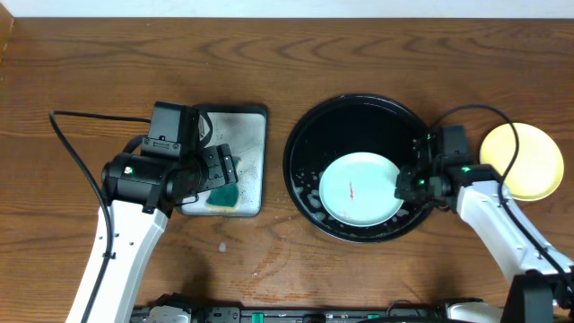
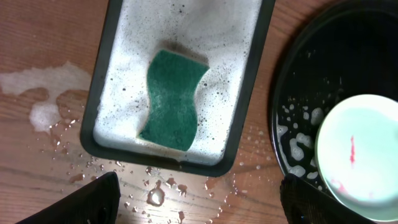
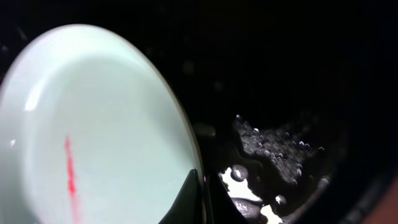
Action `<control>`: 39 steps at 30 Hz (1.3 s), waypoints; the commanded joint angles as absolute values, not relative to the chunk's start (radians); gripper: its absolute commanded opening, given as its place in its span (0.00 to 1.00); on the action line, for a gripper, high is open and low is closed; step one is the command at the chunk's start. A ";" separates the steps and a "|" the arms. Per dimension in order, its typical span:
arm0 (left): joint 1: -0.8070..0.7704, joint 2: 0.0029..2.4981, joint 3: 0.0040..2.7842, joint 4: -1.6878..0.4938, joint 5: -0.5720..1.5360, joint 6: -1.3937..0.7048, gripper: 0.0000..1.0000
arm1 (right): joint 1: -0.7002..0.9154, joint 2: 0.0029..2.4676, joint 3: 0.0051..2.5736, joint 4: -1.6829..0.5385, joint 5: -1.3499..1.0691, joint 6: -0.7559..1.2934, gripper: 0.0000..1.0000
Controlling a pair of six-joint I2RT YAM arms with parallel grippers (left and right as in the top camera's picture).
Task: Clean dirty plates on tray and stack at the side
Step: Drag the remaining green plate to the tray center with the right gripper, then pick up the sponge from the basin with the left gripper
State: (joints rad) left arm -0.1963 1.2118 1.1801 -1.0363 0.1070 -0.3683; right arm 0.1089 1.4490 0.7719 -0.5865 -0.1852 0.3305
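Right claw (image 1: 401, 186) pinches the rim of the mint plate (image 1: 359, 187) in the black tray (image 1: 359, 108) — left claw (image 2: 199, 194) hangs wide open over the sponge (image 2: 174, 99), holding nothing.

Plates: two in view, one mint-green plate (image 1: 359, 187) and one yellow plate (image 1: 529, 161). Red smears: one (image 2: 351, 149), on the mint one. Trays: two, one round black tray (image 1: 359, 121) and one rectangular silver tray (image 1: 251, 157). Sponges: one, a green sponge (image 2: 173, 99). Robot arms: two, a left arm (image 1: 126, 247) and a right arm (image 1: 502, 220). Tables: one wooden table (image 1: 90, 72).
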 commanded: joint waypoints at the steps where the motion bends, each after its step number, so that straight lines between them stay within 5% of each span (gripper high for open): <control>1: -0.193 1.212 1.187 -1.039 0.116 -0.363 0.83 | 0.127 1.465 0.736 -0.503 -0.173 0.369 0.02; 2: -0.193 1.212 1.187 -1.039 0.117 -0.363 0.83 | 0.127 1.464 0.737 -0.476 -0.162 0.334 0.14; 7: -0.193 1.212 1.187 -1.008 0.136 -0.386 0.83 | 0.127 1.405 0.812 -0.477 -0.224 0.176 0.34; 19: -0.193 1.314 1.017 -0.884 -0.039 -0.401 0.81 | 0.159 1.085 0.886 -0.709 -0.305 0.096 0.39; 22: -0.193 1.405 0.938 -0.727 -0.039 -0.401 0.64 | 0.159 1.071 0.886 -0.772 -0.306 0.097 0.38; 30: -0.193 1.673 0.915 -0.582 -0.033 -0.400 0.49 | 0.159 1.073 0.886 -0.865 -0.307 0.096 0.39; 35: -0.193 1.725 0.916 -0.565 -0.013 -0.400 0.08 | 0.159 1.083 0.879 -0.873 -0.261 0.110 0.38; 39: -0.193 1.681 0.938 -0.607 -0.008 -0.388 0.07 | 0.157 1.137 0.871 -0.871 -0.168 0.162 0.35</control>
State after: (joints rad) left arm -0.1978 1.6875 0.9310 -0.5694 -0.0032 -0.3958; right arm 0.1497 1.0920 0.8806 -0.8707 -0.2562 0.1207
